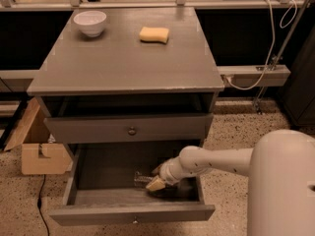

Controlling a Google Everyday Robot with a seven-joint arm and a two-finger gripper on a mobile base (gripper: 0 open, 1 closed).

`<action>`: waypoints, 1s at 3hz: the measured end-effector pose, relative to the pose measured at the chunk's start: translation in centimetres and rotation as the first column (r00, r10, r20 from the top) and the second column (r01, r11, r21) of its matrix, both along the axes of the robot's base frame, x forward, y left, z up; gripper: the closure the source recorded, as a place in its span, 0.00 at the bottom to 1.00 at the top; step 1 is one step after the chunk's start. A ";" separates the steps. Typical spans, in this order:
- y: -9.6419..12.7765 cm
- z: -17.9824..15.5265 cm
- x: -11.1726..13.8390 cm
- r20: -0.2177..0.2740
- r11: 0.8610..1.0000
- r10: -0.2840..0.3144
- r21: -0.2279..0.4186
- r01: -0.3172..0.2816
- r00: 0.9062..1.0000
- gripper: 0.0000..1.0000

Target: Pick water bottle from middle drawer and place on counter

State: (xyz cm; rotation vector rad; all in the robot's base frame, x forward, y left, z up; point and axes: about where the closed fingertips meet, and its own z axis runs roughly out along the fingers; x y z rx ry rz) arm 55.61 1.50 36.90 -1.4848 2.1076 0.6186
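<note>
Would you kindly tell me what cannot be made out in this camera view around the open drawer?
- Water bottle: mostly hidden by the gripper, which sits low in the middle drawer; only its dim left end shows.
- Drawer floor at right: covered by the arm.
- Open gap under the counter: too dark to see inside.
- Robot body: cut off by the right and bottom edges.

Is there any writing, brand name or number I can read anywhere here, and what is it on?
No text can be read here.
Any label on the water bottle, lying in the open drawer beside the gripper, is too blurred to read.
The cardboard box, bowl, sponge and counter show no print.
</note>
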 end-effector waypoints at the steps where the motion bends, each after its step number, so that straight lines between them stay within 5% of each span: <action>1: -1.0 4.2 -1.4 0.072 0.999 -0.002 0.045 -0.001 0.997 0.89; 2: -1.3 12.6 -4.3 0.201 0.992 0.048 0.103 -0.070 0.978 1.00; 3: -4.7 24.6 -6.9 0.355 0.985 0.090 0.109 -0.137 0.930 1.00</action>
